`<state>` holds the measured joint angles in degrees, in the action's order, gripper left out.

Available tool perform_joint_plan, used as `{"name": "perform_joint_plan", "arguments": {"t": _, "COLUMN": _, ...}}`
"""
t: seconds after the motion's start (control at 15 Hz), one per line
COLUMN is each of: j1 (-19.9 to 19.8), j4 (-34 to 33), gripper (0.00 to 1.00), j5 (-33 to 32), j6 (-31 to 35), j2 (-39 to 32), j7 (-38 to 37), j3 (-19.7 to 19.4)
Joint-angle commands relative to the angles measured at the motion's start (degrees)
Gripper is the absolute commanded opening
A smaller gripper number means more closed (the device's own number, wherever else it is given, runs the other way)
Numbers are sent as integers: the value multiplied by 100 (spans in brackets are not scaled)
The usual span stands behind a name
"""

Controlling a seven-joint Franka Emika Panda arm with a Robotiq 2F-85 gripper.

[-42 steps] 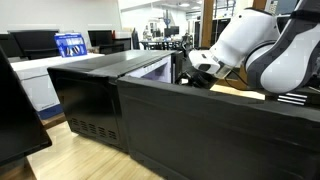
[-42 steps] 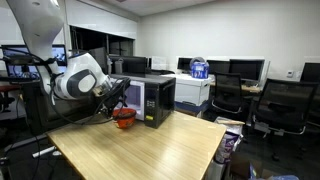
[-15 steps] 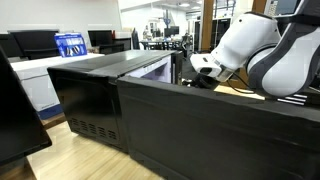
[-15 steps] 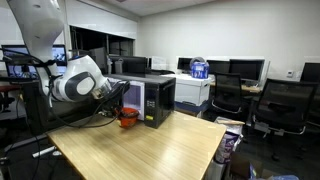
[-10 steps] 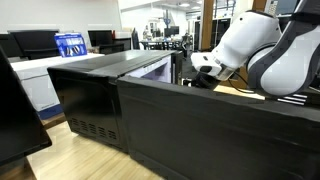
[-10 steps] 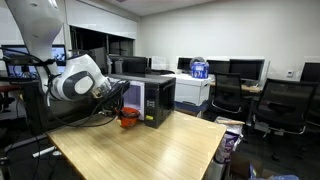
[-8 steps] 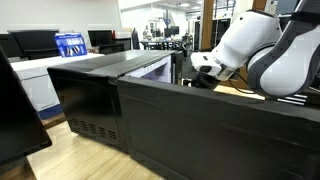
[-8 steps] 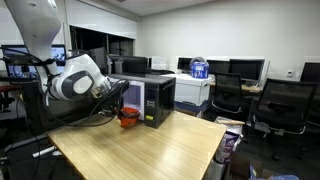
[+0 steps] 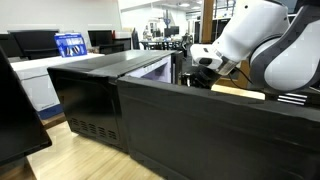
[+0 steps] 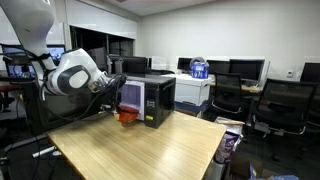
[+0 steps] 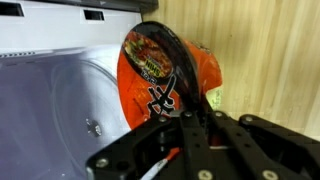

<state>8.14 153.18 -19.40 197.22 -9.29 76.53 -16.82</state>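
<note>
As the arm (image 10: 72, 75) stands higher than a second ago, we see the gripper (image 11: 192, 108) pressed together on the rim of the red bowl (image 11: 150, 75), pinching it edge-on and tilted. In the wrist view the bowl hangs at the mouth of the open microwave (image 10: 150, 98), its turntable (image 11: 70, 110) just beside, with the bench (image 10: 150, 150) below. We judge the grip has taken and the bowl is lifting.

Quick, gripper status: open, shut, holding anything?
Gripper: closed, clamped on the rim of the orange noodle bowl.
</note>
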Motion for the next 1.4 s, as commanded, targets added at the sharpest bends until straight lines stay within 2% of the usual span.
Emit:
{"name": "perform_joint_plan", "arguments": {"t": 0.0, "j1": 443, "j4": 63, "gripper": 4, "j5": 349, "j6": -216, "j2": 367, "j7": 351, "j3": -287}}
{"name": "perform_joint_plan", "arguments": {"t": 0.33, "j1": 994, "j4": 65, "gripper": 4, "j5": 635, "j6": -346, "j2": 588, "j7": 605, "j3": -714}}
{"name": "perform_joint_plan", "arguments": {"t": 0.67, "j1": 1414, "j4": 81, "gripper": 4, "j5": 851, "j6": -303, "j2": 734, "j7": 792, "j3": -942}}
{"name": "perform_joint_plan", "arguments": {"t": 1.0, "j1": 1734, "j4": 44, "gripper": 4, "j5": 1070, "j6": -230, "j2": 851, "j7": 867, "j3": -984}}
{"name": "perform_joint_plan", "arguments": {"t": 1.33, "j1": 1851, "j4": 19, "gripper": 4, "j5": 910, "j6": -122, "j2": 910, "j7": 721, "j3": -898}}
